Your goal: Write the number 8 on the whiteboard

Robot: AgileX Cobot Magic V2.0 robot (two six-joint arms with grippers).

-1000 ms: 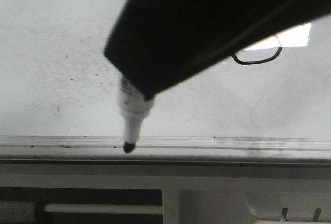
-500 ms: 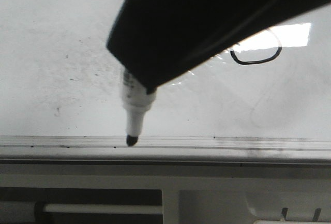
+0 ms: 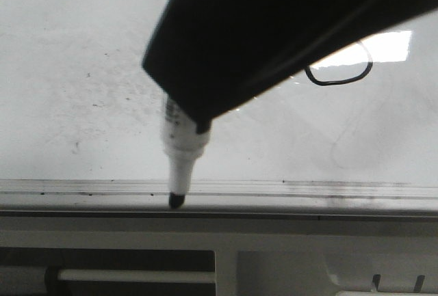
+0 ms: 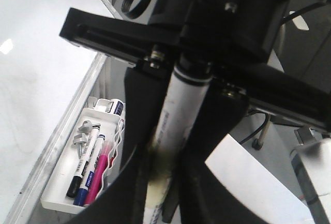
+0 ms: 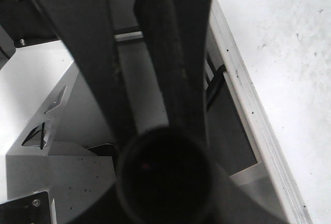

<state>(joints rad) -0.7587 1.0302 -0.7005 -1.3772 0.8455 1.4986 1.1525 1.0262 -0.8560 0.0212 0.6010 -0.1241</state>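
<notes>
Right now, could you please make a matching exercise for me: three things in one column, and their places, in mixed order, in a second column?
Things:
1. marker tip
2. number 8
3. pink pen

Places:
A. lying in the white tray
B. partly hidden behind the left gripper
C. over the pale rail in the front view

Pairs: 1-C, 2-B, 3-A.

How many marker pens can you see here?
5, as far as I can tell. One marker is in the left claw. Four lie in the white tray: black-tipped, blue, pink, and one at its end. Others may be hidden.
</notes>
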